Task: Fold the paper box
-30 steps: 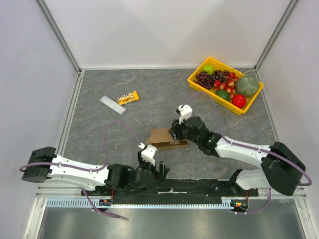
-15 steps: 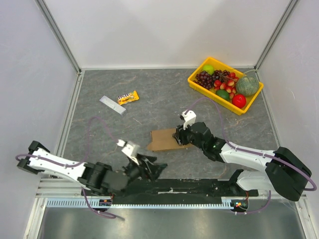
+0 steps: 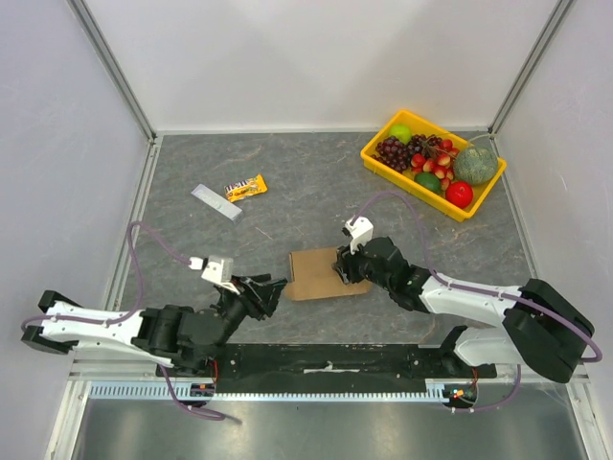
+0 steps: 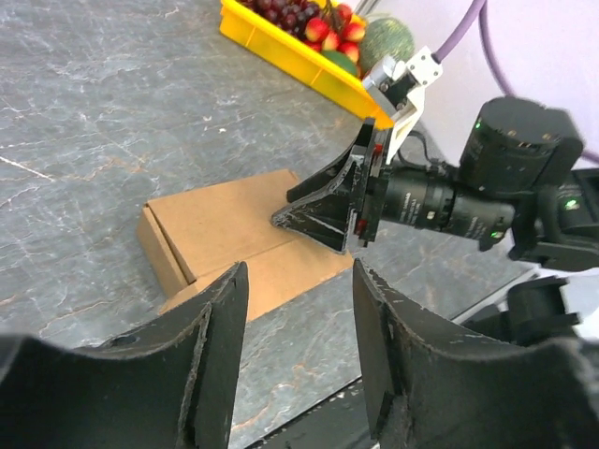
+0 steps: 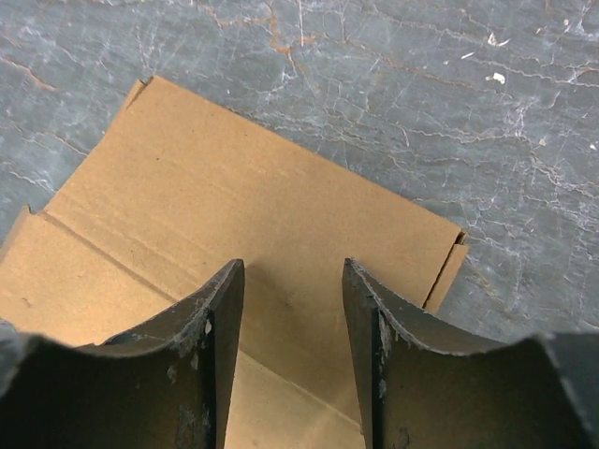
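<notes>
Since the box (image 3: 321, 274) lies flat mid-table with the right gripper (image 3: 342, 271) spread on it, pinching nothing, and the left gripper (image 3: 271, 287) spread empty nearby, a push may skid it uncreased.

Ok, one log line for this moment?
paper box: lying flat | right fingers: open, tips at box top | left fingers: open, off box, facing it
</notes>
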`<state>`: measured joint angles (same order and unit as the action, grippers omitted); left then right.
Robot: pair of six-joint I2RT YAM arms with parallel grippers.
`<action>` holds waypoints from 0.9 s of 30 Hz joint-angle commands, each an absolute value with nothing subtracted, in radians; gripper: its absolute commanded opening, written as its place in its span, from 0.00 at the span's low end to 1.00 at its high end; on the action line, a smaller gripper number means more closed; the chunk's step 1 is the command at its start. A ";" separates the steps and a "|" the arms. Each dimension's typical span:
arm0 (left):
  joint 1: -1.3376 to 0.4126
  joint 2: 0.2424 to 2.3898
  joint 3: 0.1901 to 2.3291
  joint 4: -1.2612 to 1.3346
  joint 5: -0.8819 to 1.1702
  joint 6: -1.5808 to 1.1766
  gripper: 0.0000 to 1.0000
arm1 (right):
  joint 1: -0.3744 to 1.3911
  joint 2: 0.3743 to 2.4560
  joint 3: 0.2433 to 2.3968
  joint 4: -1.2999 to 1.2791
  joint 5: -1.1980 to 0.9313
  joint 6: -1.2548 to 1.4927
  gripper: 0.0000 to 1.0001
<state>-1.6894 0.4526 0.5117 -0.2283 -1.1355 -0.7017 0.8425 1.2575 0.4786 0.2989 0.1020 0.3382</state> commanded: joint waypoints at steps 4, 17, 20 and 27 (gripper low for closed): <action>-1.540 0.688 0.566 -0.230 -0.978 -0.693 0.51 | 0.847 1.292 0.480 0.296 0.095 0.272 0.54; -1.200 0.793 0.543 -0.052 -0.598 -0.588 0.43 | 0.845 1.180 0.716 0.058 0.325 0.291 0.49; -1.161 0.825 0.545 -0.025 -0.548 -0.575 0.43 | 0.845 1.134 0.752 0.023 0.415 0.264 0.28; -1.043 0.871 0.561 0.061 -0.410 -0.545 0.41 | 0.835 1.080 0.627 0.063 0.787 0.335 0.00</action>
